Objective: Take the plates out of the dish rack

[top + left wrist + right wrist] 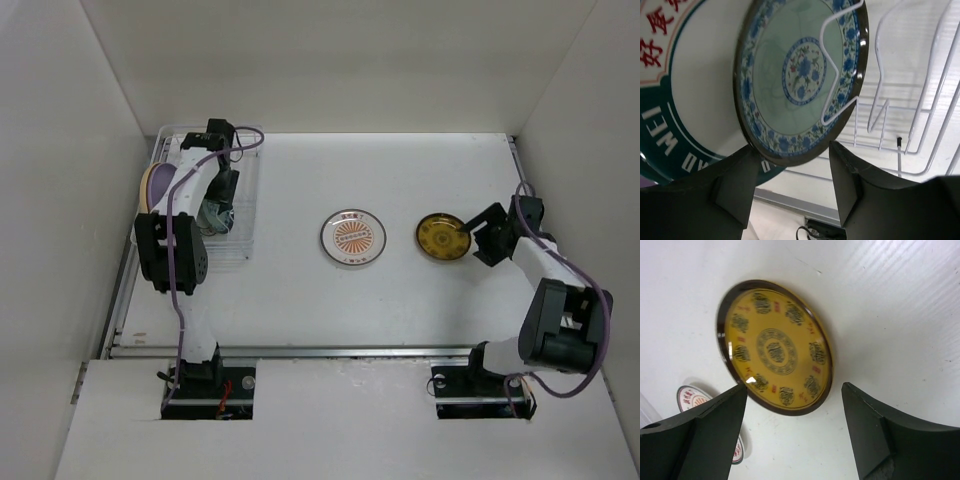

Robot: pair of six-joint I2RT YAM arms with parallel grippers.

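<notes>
The white wire dish rack (246,205) stands at the back left, and its wires show in the left wrist view (935,100). A teal plate with a blue floral rim (800,75) stands upright in it. Behind that stands a white plate with a teal lettered rim (690,100). A tan and purple plate (155,185) stands at the rack's left end. My left gripper (790,185) is open, its fingers on either side of the teal plate's lower edge. The sunburst plate (353,237) and the mustard-yellow plate (775,347) lie flat on the table. My right gripper (795,425) is open just short of the yellow plate.
White walls close in the table (400,170) on the left, back and right. A metal rail (340,350) runs along the near edge. The sunburst plate also shows at the left edge of the right wrist view (690,397).
</notes>
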